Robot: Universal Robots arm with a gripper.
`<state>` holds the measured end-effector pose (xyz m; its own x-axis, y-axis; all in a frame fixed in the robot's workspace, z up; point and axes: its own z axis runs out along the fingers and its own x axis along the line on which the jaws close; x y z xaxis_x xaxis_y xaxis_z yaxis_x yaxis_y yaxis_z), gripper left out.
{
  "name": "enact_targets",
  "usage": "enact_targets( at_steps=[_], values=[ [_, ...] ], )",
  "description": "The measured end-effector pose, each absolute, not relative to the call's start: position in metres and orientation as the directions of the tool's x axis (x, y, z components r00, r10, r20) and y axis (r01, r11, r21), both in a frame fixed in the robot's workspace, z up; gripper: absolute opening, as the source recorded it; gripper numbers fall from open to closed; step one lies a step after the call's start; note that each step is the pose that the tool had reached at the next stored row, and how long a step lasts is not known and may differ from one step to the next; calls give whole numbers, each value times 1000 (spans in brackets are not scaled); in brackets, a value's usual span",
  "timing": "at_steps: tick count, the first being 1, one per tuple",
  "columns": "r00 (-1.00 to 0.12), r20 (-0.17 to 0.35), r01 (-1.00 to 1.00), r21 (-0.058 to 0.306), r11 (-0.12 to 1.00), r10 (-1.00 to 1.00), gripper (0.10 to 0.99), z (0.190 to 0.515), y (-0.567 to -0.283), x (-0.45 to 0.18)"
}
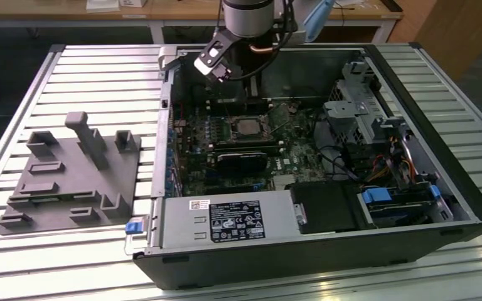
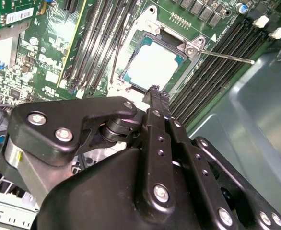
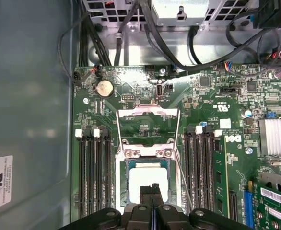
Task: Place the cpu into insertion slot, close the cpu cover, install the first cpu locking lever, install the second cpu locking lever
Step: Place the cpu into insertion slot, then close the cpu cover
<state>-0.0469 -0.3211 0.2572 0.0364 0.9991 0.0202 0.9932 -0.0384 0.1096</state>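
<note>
The gripper (image 3: 151, 190) hangs just over the slot (image 3: 123, 184), its two fingers pressed flat together with nothing between them, so it is narrow and empty. In the first wrist view the tips show toward the edge of the slot opposite the cover's hinge, in the second at the cpu's hinge-side edge. They are over the cpu (image 3: 139, 176), though I cannot tell whether they touch it. The cpu lies flat in the slot, its pale top square with the dark frame around it, so the placing looks done. The cover (image 3: 148, 113) is swung open on its hinge at one edge of the slot, and the board shows through its window. One lever (image 2: 227, 56) sticks out sideways from beside the slot's edge opposite the hinge, free of any catch.

Judging from this, the step in hand is closing the cover. To do it well, the shut fingers should work as a pusher. They should get behind the cover's free bar, on the side away from the slot, and tip it over the hinge toward the cpu — in a slow arc, not a straight shove, so the thin frame neither bends nor springs. The tips should keep off the cpu's top and off the memory slots (image 3: 95, 177) flanking the slot. The lever should be clear of the cover's path — otherwise the frame may land on it and sit crooked.
</note>
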Motion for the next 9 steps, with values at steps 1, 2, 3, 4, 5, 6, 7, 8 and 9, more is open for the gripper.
enact_targets(
  at_steps=[1,2,3,4,5,6,7,8,9],
  values=[
    [36,20,993,110,-38,999,106,257,-321,-47],
    [36,20,993,110,-38,999,106,257,-321,-47],
    [37,20,993,110,-39,999,106,257,-321,-47],
    [37,20,993,110,-39,999,106,257,-321,-47],
    [37,20,993,110,-39,999,106,257,-321,-47],
    [37,20,993,110,-39,999,106,257,-321,-47],
    [37,20,993,110,-39,999,106,257,-321,-47],
    [37,20,993,110,-39,999,106,257,-321,-47],
    [37,20,993,110,-39,999,106,257,-321,-47]
  ],
)
